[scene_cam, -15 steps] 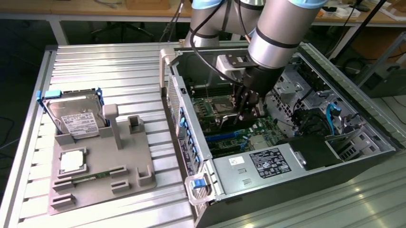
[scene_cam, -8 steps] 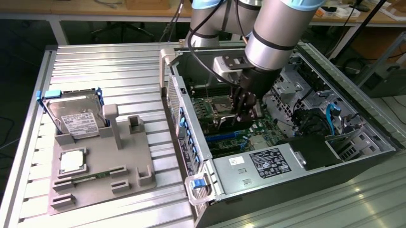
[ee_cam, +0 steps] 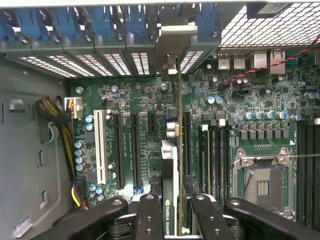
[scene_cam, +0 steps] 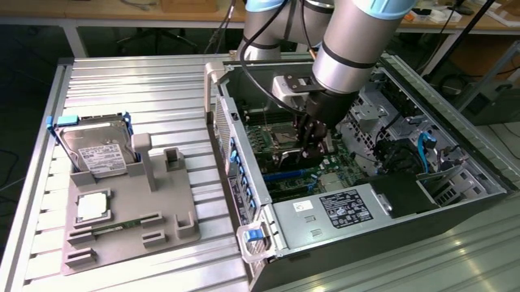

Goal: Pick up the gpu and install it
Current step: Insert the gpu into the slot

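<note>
The gpu (ee_cam: 169, 165) is seen edge-on in the wrist view. It is a thin dark card with a green-lettered label near my fingers, and its silver bracket (ee_cam: 175, 42) reaches the row of rear slot openings. My gripper (ee_cam: 173, 207) is shut on the card, with one black finger (ee_cam: 150, 215) on each side. The card hangs over the green motherboard (ee_cam: 150, 97), in line with a long black slot (ee_cam: 187, 145). I cannot tell whether it touches the slot. In the exterior view my gripper (scene_cam: 313, 146) reaches down into the open computer case (scene_cam: 243, 201).
Inside the case are a white slot (ee_cam: 101, 145), an open CPU socket (ee_cam: 262, 182), cable bundles (ee_cam: 55, 112) and a power supply (scene_cam: 341, 207). On the exterior view's left, a grey fixture (scene_cam: 182, 228) carries a hard drive (scene_cam: 97, 149) and a RAM stick (scene_cam: 109, 229).
</note>
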Robot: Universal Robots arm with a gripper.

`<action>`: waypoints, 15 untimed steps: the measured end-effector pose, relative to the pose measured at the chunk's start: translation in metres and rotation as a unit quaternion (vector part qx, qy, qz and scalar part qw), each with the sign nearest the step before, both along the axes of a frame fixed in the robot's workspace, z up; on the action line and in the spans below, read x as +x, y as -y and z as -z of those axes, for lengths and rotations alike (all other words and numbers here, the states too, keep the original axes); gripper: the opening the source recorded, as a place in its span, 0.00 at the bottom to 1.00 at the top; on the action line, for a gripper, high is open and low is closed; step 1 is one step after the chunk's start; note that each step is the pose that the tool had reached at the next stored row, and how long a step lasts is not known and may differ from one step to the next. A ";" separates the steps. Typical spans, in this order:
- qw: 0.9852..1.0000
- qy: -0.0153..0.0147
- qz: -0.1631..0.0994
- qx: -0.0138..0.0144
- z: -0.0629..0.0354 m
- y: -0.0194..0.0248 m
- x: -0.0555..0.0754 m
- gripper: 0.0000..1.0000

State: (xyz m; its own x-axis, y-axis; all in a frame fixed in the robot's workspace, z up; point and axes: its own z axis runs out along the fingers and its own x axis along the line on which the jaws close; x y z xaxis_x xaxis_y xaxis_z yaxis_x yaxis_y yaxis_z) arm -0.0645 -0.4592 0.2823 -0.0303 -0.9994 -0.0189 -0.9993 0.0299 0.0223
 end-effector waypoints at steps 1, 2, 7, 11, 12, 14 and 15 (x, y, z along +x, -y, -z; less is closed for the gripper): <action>1.000 0.000 0.000 0.000 0.0000 0.0000 0.000 0.27; 1.000 0.000 0.000 0.000 0.0000 0.0000 0.000 0.27; 1.000 0.000 0.000 0.000 0.0000 0.0000 0.000 0.27; 1.000 0.000 0.000 0.000 0.0011 0.0000 0.000 0.27; 1.000 0.000 0.000 0.000 0.0018 0.0000 0.000 0.27; 1.000 0.000 0.000 0.000 0.0043 0.0000 0.000 0.27; 1.000 0.000 0.000 0.000 0.0055 0.0000 0.000 0.27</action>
